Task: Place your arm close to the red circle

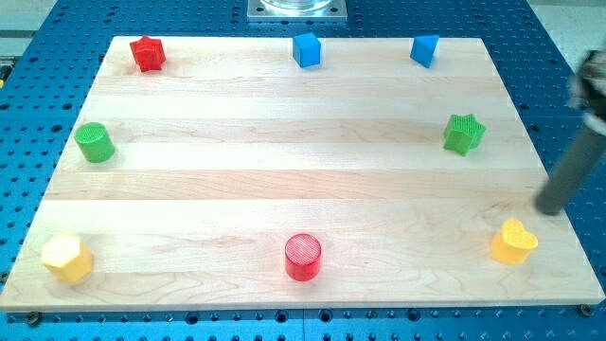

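Nearest the camera, at the view's bottom edge of the pale wooden board [284, 180], stands the red circle block, a short ribbed red cylinder [303, 257], upright, just left of the board's middle line; its top face shows fine printed ridges, its side wall is a plain darker red; no writing, brand or label can be read on it or anywhere else in the view.

Camera view, other things: yellow hexagon-like block [66, 258] at the bottom left corner; yellow heart-shaped block [514, 242] at the bottom right; green cylinder block [95, 142] on the left edge; green star-shaped block [464, 134] on the right side; red star-shaped block [148, 53] at the top left; blue cube block [307, 49] at top centre; blue wedge-like block [425, 49] at top right, exact shape hard to tell; blue perforated metal table [559, 57] around the board; grey metal mount [297, 8] at the view's top.

My tip [548, 209], the end of a dark blurred rod, sits at the board's right edge, just above the yellow heart and below the green star, touching neither; it is well apart from the red circle; bare board lies between them; the rod has no fingers to hold apart or together.
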You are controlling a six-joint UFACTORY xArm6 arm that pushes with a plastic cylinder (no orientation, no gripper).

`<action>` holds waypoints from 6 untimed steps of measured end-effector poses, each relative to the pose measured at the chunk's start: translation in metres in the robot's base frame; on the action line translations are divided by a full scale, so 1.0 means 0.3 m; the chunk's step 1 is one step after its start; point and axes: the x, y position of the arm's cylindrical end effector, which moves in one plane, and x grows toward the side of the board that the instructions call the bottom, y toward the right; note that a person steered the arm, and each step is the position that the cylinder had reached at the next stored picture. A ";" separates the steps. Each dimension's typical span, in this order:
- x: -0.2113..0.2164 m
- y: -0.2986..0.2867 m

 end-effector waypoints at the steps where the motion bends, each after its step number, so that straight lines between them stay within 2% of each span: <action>1: 0.163 -0.055; 3: 0.146 -0.686; 4: 0.157 -0.786; 5: 0.271 -0.627; 6: 0.315 -0.894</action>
